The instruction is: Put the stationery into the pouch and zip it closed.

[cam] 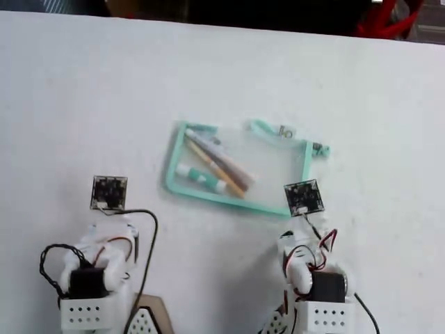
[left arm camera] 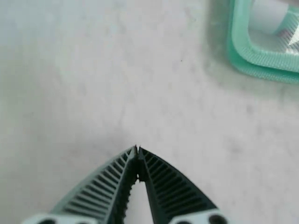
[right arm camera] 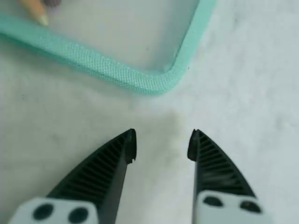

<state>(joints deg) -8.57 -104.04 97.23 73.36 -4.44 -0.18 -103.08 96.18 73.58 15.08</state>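
Clear pouch (cam: 208,195) with teal rim, flat on white desk (cam: 69,104), about mid-desk and well in from the far edge. Wide stretch of desk to either side and beyond it.

Inside pouch: bundle of pens and pencils (cam: 217,164) lying diagonally, plus a white marker (cam: 200,178) with teal bands along the near rim, all toward the left arm's end. Zip pull (cam: 284,131) on the far rim, teal strip kinked up beside it; zipped or not, cannot tell. Small tab (cam: 321,149) at the far corner on the right arm's side.

Left fingers (left arm camera: 117,179) closed, tips touching, gripping nothing, over desk with a rounded pouch corner (left arm camera: 261,60) near but apart.

Right fingers (right arm camera: 110,163) spread open, holding nothing, just short of the pouch's near corner (right arm camera: 159,84), no contact. Pencil tip (right arm camera: 36,10) visible just inside that rim.
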